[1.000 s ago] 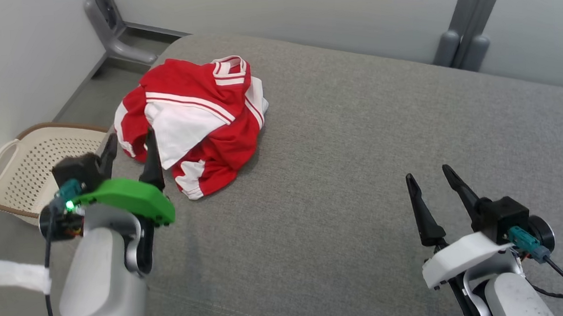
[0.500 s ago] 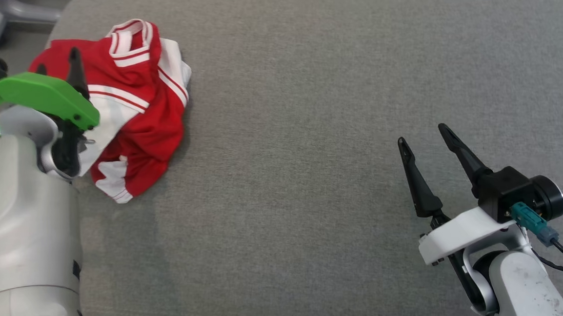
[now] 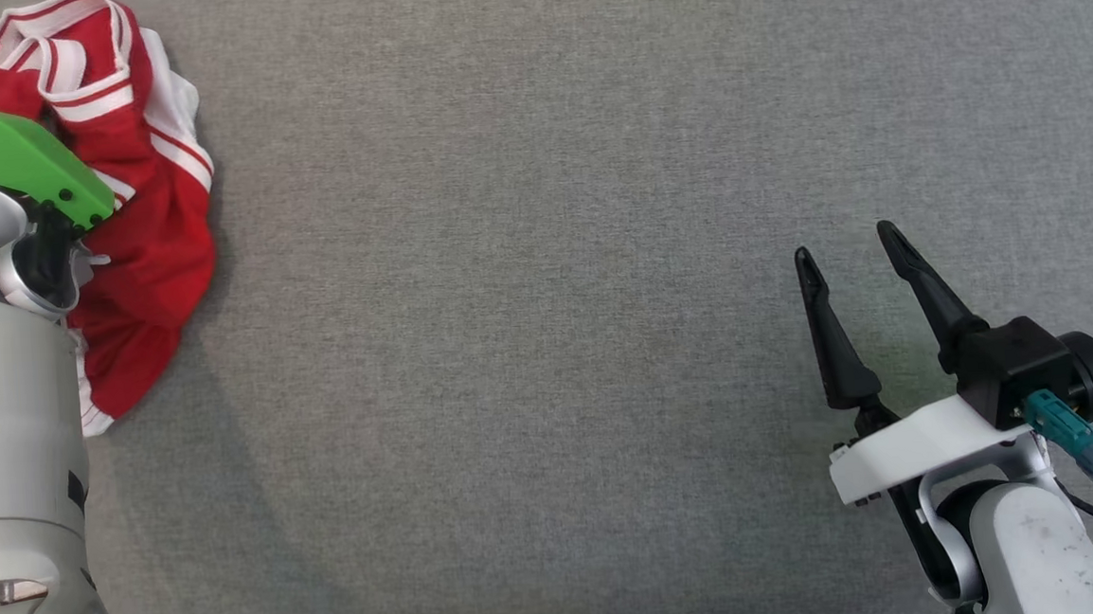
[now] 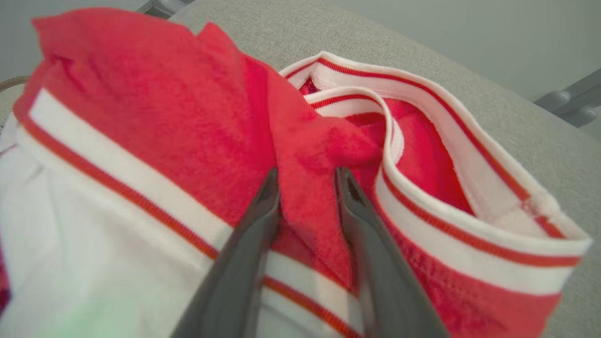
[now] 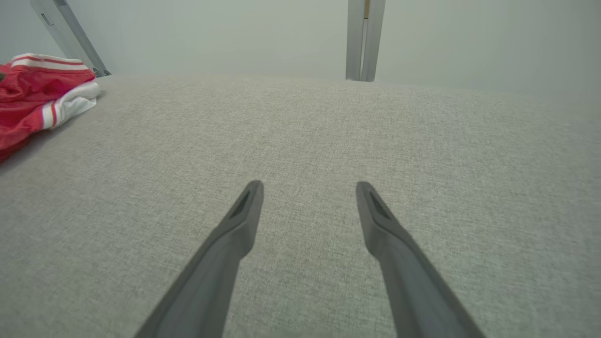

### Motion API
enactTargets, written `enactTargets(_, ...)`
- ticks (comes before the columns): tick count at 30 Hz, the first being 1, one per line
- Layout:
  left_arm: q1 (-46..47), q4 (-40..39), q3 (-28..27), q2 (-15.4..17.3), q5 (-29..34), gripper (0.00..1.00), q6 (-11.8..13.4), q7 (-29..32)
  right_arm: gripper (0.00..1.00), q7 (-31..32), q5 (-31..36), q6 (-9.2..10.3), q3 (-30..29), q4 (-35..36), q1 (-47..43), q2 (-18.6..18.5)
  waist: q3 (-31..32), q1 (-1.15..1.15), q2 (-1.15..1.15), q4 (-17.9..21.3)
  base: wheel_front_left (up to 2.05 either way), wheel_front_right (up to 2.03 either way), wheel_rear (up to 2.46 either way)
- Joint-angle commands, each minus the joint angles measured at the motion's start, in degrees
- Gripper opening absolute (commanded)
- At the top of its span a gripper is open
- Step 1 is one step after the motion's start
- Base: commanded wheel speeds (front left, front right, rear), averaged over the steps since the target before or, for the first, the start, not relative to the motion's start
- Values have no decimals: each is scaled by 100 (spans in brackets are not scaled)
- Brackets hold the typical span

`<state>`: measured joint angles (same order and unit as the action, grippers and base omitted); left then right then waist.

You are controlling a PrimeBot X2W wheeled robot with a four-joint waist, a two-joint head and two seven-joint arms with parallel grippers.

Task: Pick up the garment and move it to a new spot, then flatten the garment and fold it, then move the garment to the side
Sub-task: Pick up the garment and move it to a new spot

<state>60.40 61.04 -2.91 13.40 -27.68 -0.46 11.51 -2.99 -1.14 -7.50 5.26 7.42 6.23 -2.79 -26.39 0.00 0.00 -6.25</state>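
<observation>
The garment (image 3: pixel 157 226) is a crumpled red top with white stripes, lying at the far left of the grey cushion (image 3: pixel 543 250). My left arm's green wrist cover (image 3: pixel 11 155) sits over it and hides the fingers in the head view. In the left wrist view my left gripper (image 4: pixel 305 173) pinches a raised red fold of the garment (image 4: pixel 141 117) just beside the striped collar (image 4: pixel 469 188). My right gripper (image 3: pixel 846 243) hovers open over bare cushion at the lower right, far from the garment. The right wrist view shows the right gripper (image 5: pixel 309 185) open and the garment (image 5: pixel 37 94) at far left.
Wide bare grey cushion stretches between the garment and the right gripper. Behind the cushion stand a pale wall and grey metal posts (image 5: pixel 364 37), with a slanted metal leg (image 5: pixel 65 33) near the garment.
The head camera has swung, so the garment now sits at the picture's left edge. My left gripper reached over the garment and its fingers closed in on a red fold. The right gripper stayed open.
</observation>
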Motion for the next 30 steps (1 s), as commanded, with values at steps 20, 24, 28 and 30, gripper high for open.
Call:
enactTargets(20, 533, -1740, 1068, 120, -57, 0, -699, 399, 100, -881, -1059, 2, 298, -1328, -208, -16, 2360, 0, 0, 117, 0, 0, 0)
enactTargets(24, 411, -2448, 1408, -111, -397, 0, -706, 552, 100, -921, -1116, 2, 321, -1455, -302, -19, 2640, 0, 0, 429, 0, 0, 0)
enactTargets(28, 198, -2918, 1638, -284, -627, 0, -706, 650, 100, -885, -1038, 2, 351, -1456, -239, -17, 2686, 0, 0, 923, 0, 0, 0)
enactTargets(30, 113, -3107, 1705, -398, -704, 0, -707, 675, 100, -842, -1006, 3, 365, -1423, -174, -19, 2658, 0, 0, 1238, 0, 0, 0)
